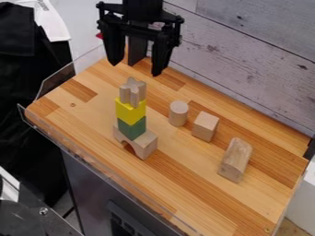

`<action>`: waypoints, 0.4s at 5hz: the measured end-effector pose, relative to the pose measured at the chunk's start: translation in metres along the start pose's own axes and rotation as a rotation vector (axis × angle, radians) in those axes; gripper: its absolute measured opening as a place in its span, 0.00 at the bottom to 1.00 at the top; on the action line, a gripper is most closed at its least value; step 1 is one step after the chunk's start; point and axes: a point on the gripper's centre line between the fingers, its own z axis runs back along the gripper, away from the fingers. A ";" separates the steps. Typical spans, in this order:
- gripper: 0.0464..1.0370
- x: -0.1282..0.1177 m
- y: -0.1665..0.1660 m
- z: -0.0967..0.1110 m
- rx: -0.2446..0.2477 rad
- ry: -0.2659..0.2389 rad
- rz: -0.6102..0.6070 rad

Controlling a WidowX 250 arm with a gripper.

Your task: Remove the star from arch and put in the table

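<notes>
End effector (135, 68) empty, fingers apart, above star (133, 93). Likely pre-grasp: needs lowering straight, pinching clear of yellow block (130, 112).

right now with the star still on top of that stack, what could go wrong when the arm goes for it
The star tops a tall, narrow stack, so a sideways nudge from the claw could topple it along with the yellow block and green block. The arch at the bottom might shift too if bumped. Closing too low could also catch the yellow block and lift it with the star.
</notes>
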 end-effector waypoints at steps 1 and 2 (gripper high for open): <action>0.96 -0.002 0.000 -0.008 0.000 0.034 0.001; 0.96 -0.006 0.000 -0.014 -0.008 0.049 0.014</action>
